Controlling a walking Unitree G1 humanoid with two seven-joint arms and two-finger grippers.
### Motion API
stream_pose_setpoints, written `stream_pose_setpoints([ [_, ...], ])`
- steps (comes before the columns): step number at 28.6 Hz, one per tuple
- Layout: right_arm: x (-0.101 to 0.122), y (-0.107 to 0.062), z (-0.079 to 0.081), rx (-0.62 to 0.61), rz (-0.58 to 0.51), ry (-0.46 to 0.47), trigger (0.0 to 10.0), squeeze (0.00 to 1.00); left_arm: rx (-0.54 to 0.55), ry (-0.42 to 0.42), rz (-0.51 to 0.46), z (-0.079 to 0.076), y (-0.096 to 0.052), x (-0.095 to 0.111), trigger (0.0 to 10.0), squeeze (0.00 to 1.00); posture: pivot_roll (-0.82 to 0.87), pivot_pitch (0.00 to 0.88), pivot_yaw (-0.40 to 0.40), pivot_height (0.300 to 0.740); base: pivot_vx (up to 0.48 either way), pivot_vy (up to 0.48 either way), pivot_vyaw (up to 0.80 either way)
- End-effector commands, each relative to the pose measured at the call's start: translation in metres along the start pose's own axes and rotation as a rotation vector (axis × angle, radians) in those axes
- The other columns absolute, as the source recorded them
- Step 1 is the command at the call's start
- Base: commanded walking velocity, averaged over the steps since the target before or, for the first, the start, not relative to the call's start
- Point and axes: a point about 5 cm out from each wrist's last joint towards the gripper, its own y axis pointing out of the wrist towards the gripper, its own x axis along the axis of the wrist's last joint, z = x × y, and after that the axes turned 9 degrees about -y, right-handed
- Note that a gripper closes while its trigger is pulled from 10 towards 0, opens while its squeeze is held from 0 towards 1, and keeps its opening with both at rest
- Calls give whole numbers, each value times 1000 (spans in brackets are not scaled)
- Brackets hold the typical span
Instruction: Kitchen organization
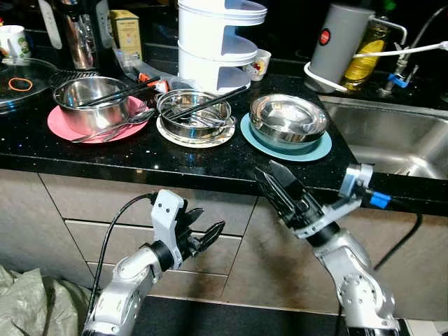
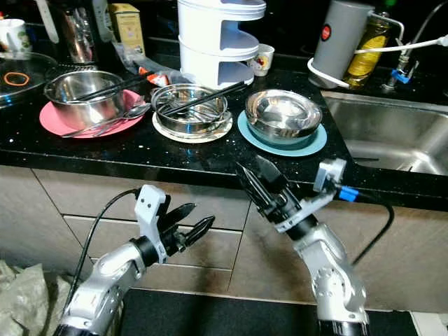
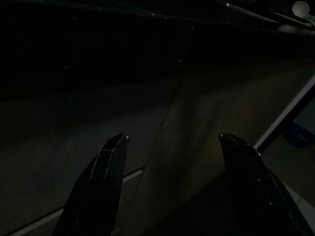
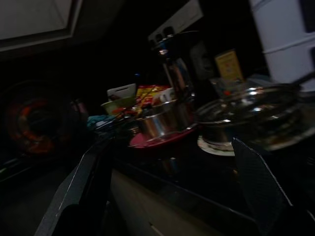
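Three sets of dishes stand along the black counter (image 1: 175,161). At the left, a steel bowl (image 1: 87,101) with chopsticks and spoons sits on a pink plate (image 1: 59,126). In the middle, a steel bowl (image 1: 192,112) crossed by chopsticks (image 1: 210,101) rests on a white plate. Right of it, stacked steel bowls (image 1: 288,119) lie on a teal plate (image 1: 308,152). My right gripper (image 1: 264,166) is open at the counter's front edge, just below the teal plate, holding nothing. My left gripper (image 1: 212,218) is open lower down, in front of the drawer fronts (image 3: 206,108).
A steel sink (image 1: 399,136) lies at the right, with a grey jug (image 1: 339,42) and an oil bottle (image 1: 367,56) behind it. A white tiered container (image 1: 217,42), a cup (image 1: 260,64), a yellow box (image 1: 126,31) and a glass lid (image 1: 17,80) crowd the back.
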Motion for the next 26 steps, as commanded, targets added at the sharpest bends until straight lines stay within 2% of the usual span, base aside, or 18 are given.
stream_pose_setpoints([
  [1, -2, -1, 2, 0, 17, -3, 10000, 0, -12, 14, 10, -2, -1, -3, 10000, 0, 120, 0, -139, 740, 0, 0, 0],
  [15, -2, 6, 5, -44, 25, -31, 10000, 0, -13, 11, 14, -2, -2, -3, 10000, 0, 127, 0, -138, 740, 0, 0, 0],
  [22, 2, 16, 8, -39, 31, -78, 10000, 0, -10, 5, 10, -1, 0, -3, 10000, 0, 128, 0, -139, 740, 0, 0, 0],
  [26, 0, 19, 14, -8, 76, -112, 10000, 0, -11, 1, 6, -1, 1, -2, 10000, 0, 126, 0, -142, 740, 0, 0, 0],
])
